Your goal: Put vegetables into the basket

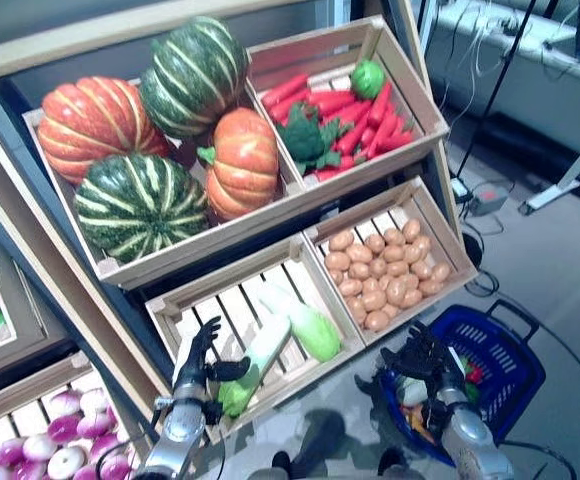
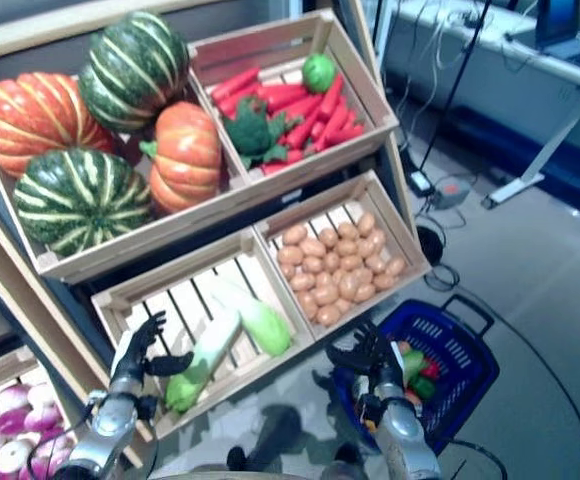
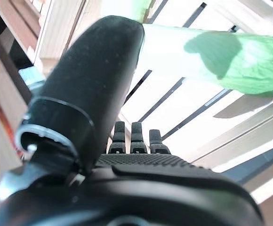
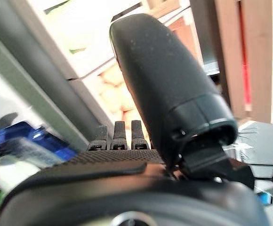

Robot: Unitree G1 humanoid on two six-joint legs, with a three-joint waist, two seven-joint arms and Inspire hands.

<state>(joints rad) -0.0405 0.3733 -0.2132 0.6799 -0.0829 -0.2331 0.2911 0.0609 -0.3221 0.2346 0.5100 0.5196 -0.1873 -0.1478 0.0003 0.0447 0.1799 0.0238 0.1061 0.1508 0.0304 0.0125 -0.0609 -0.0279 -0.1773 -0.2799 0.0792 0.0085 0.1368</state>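
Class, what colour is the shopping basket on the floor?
Blue; the basket shows best in the left eye view.

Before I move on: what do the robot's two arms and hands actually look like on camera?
Both arms are silver-grey metal at the forearm, ending in dark hands. The left hand and right hand are black, with slim segmented fingers. In the wrist views each thumb is a thick rounded black shape with a matte, finely speckled surface, and the palm has a fine ribbed texture. No white thumb cover and no markings show.
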